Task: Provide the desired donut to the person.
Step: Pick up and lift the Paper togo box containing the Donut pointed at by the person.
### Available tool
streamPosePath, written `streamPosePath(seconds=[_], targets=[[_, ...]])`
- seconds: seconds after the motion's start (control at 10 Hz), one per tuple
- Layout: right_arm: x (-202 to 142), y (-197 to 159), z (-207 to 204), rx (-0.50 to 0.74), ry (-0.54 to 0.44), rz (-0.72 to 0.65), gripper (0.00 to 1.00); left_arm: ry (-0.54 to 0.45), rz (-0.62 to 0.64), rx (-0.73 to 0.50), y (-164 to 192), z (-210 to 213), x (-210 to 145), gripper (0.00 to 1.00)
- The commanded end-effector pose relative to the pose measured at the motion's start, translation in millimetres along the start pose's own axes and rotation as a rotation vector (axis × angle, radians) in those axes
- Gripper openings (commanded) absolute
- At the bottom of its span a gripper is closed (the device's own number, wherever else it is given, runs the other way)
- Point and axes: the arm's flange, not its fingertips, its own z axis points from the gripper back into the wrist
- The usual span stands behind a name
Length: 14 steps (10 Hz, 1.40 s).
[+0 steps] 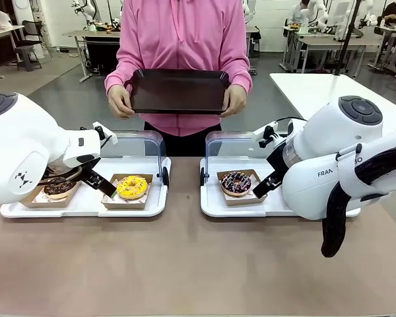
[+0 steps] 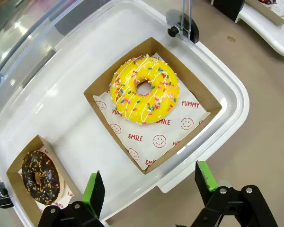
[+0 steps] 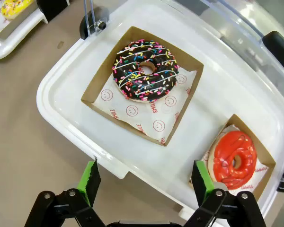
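Note:
The person (image 1: 181,39) in a pink hooded sweatshirt stands at the far side, holding a dark tray (image 1: 179,91) in both hands. A yellow sprinkled donut (image 1: 132,187) (image 2: 144,89) sits in a cardboard box on the left white tray (image 1: 86,205), beside a chocolate donut with orange bits (image 1: 58,187) (image 2: 40,176). The right white tray (image 1: 214,201) holds a chocolate donut with coloured sprinkles (image 1: 235,183) (image 3: 145,71) and a red glazed donut (image 3: 235,160). My left gripper (image 2: 151,187) hovers open above the left tray's near edge. Above the right tray, my right gripper (image 3: 144,182) is also open.
Each white tray has a clear hinged lid (image 1: 135,142) standing open at the back. The brown tabletop (image 1: 185,264) lies in front of the trays. A white table (image 1: 330,92) stands at the back right.

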Motion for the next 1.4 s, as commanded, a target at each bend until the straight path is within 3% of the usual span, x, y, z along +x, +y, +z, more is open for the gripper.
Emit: streamPosePath(seconds=[0.0, 0.7, 0.8, 1.0, 1.3], targets=[[0, 0, 0, 0.000, 0.000, 0.000, 1.00, 0.000, 0.000, 0.000, 0, 0, 0, 1.00], [0, 0, 0, 0.000, 0.000, 0.000, 1.00, 0.000, 0.000, 0.000, 0, 0, 0, 1.00], [1, -7, 27, 0.042, -0.026, 0.036, 1.00, -0.003, 0.006, 0.000, 5, 27, -1, 1.00], [-4, -31, 85, 0.264, -0.028, 0.180, 1.00, 0.037, 0.008, -0.058, 22, 83, -15, 1.00], [-27, -62, 135, 0.363, -0.115, 0.283, 1.00, 0.000, -0.047, -0.194, 59, 120, -53, 1.00]])
